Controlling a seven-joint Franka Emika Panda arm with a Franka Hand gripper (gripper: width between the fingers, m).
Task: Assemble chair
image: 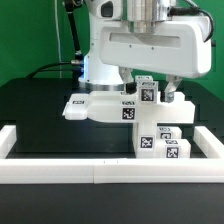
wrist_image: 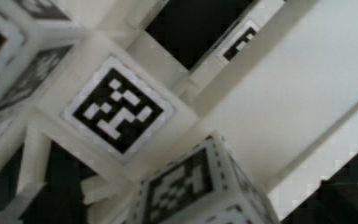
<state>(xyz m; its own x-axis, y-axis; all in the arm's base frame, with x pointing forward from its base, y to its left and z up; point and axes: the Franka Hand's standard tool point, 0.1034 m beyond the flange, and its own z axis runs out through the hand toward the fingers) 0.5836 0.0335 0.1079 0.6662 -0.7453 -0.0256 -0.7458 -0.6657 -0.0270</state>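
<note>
on the black desk [image: 40,110], inside the white border rails [image: 60,172], the chair [image: 140,120] stood partly joined: a flat slab [image: 100,105] lay toward the exterior view's left, with a small tag on its near left corner, and from its middle a tall block [image: 146,92] rose upright, tagged on its face. lower and nearer the camera, a cluster of tagged white blocks [image: 165,145] sat just beside the front rail, touching one another and seeming to join up with the upright piece. the arm's broad white housing [image: 150,45] hung directly over the assembly and left the upper part of it in view. the pincer [image: 152,82] reached down at the top of the tall block, with one white finger [image: 170,97] showing to the exterior view's right of that block; whether the fingers were pressed on the block or standing apart from it i could not tell, since the housing and the white parts ran together there. the wrist view was very close and blurred: it showed a white block face with a large square tag [wrist_image: 119,108], a second tagged face [wrist_image: 185,185] near it, and a further tag [wrist_image: 240,42] on a pale strip against the dark desk. no fingertip could be made out clearly in that view.
</note>
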